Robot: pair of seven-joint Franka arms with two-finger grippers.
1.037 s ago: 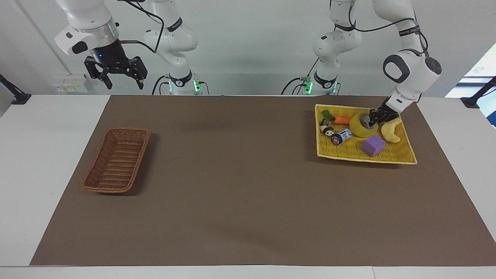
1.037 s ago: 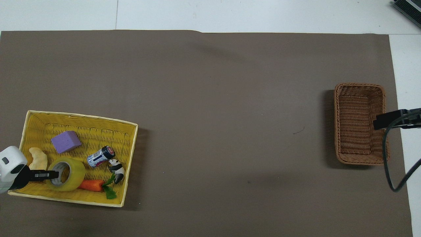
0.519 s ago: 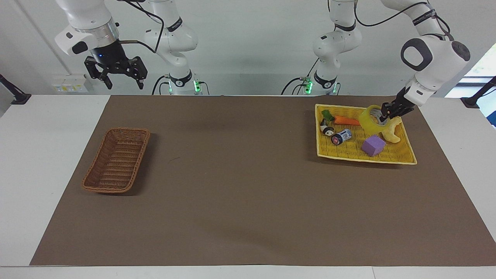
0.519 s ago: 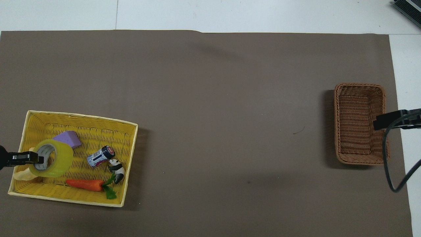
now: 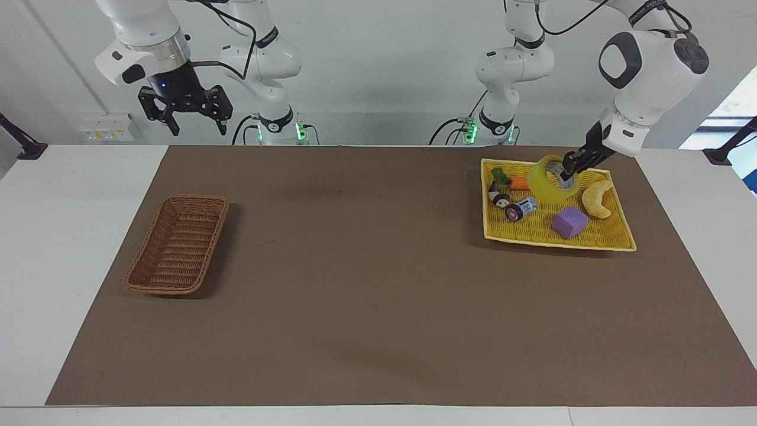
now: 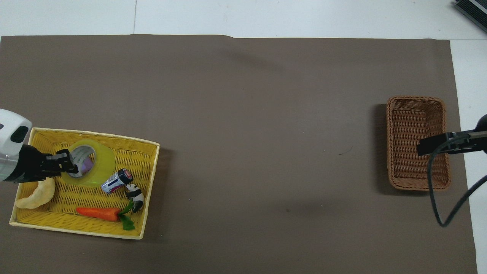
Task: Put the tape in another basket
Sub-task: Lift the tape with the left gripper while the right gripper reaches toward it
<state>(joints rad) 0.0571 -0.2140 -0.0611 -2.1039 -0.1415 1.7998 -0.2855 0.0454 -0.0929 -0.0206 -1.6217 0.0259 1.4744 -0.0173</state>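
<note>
The yellow translucent tape (image 5: 547, 180) hangs in my left gripper (image 5: 569, 170), which is shut on the roll's wall with one finger inside the pale core. The roll is lifted clear over the yellow tray (image 5: 556, 241). In the overhead view the tape (image 6: 99, 169) and left gripper (image 6: 68, 163) cover the tray's part (image 6: 76, 230) farther from the robots. The brown wicker basket (image 5: 177, 244) stands empty toward the right arm's end of the table (image 6: 414, 114). My right gripper (image 5: 200, 125) is open, waiting high in the air; its tip (image 6: 437, 143) shows over the basket.
In the tray lie a carrot (image 5: 520, 183), a panda figure (image 5: 500, 199), a small can (image 5: 520, 209), a purple block (image 5: 569, 222) and a pale crescent toy (image 5: 597, 198). A brown mat (image 5: 366, 284) covers the table between tray and basket.
My left gripper has lifted the tape out of the tray and carried it toward the table's middle. The crescent toy has settled flat. The right gripper has shifted slightly.
</note>
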